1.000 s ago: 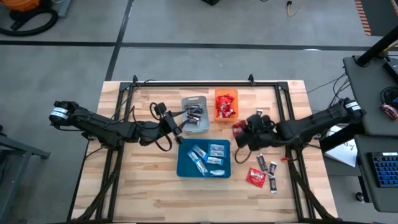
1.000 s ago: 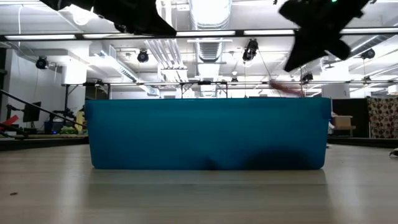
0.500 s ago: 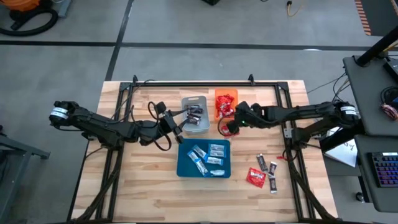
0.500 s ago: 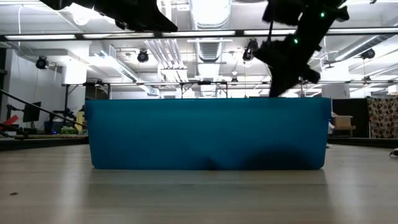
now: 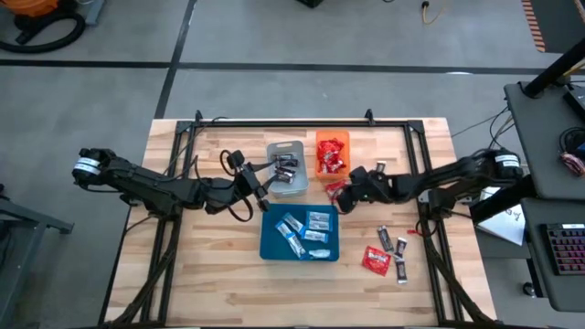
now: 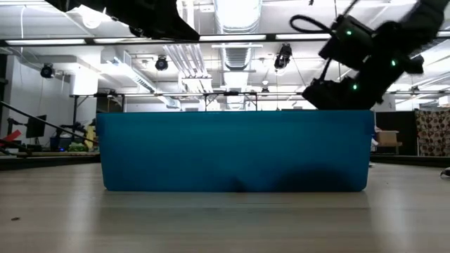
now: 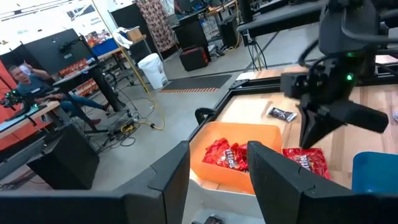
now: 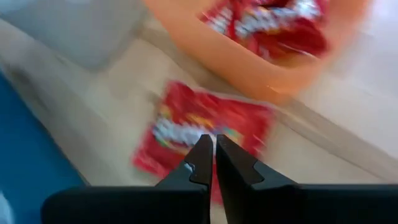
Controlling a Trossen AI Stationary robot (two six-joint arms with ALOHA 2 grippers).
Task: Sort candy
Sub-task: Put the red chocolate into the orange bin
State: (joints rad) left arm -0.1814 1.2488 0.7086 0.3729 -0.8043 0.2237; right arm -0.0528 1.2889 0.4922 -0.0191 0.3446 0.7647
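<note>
Just beside the near corner of the small orange plastic tray (image 5: 332, 153), just above the bare wooden table (image 5: 210, 265), a shiny red candy packet (image 5: 336, 191) is seen held in the right gripper, outside the tray it appears meant for. The right gripper (image 5: 352, 182) is closed on it — in the right wrist view its two dark fingers are pressed almost together with the packet pinched between them, their tips pointing down at the middle of the packet (image 8: 199, 134). The packet's long axis is judged to run slantwise to the tray's edge, with one short end toward the tray; how squarely the finger line crosses it cannot be told. The tray, already holding several red packets (image 7: 231, 155), lies just beyond the packet from the gripper, so only a short carry away from the deep blue plastic tray (image 5: 300, 232) would be needed. The left gripper (image 5: 264, 187) is held partly open and empty by the grey tray (image 5: 286, 168), farther from the packet than the right one. More loose sweets (image 5: 387, 251) are left well apart, toward the table's right edge.
</note>
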